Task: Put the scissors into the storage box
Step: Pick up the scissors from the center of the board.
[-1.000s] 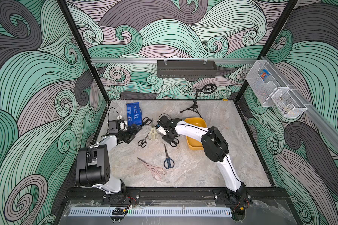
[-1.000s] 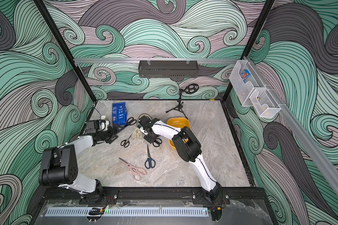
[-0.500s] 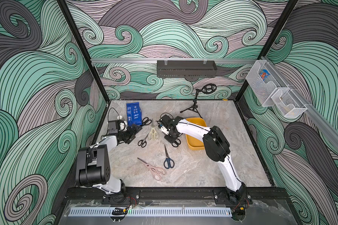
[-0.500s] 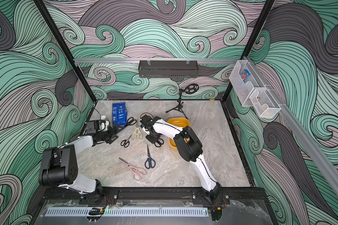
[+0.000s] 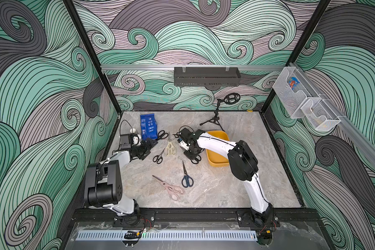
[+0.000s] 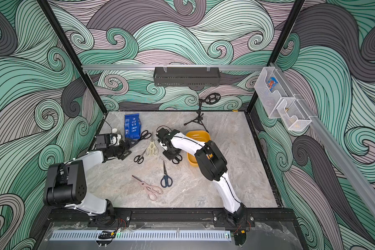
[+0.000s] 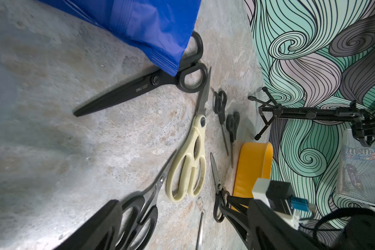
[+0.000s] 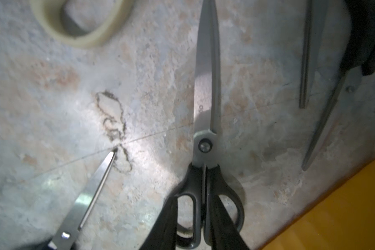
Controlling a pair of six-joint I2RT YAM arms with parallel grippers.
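Scissors (image 8: 206,129), black-handled, straddled by right tool (image 8: 193,204) — grip unclear; left tool (image 5: 149,149) spread wide.

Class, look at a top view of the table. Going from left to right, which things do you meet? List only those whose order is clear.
In a top view: blue packet → cream-handled scissors → dark-blue-handled scissors → yellow storage box. The other pairs overlap these, so they are left out.

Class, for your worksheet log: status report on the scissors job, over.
Left gripper open near blue bag. Right gripper astride black scissors handles, grip unconfirmed. Pair flat on table, yellow box alongside. Another pair close beside.
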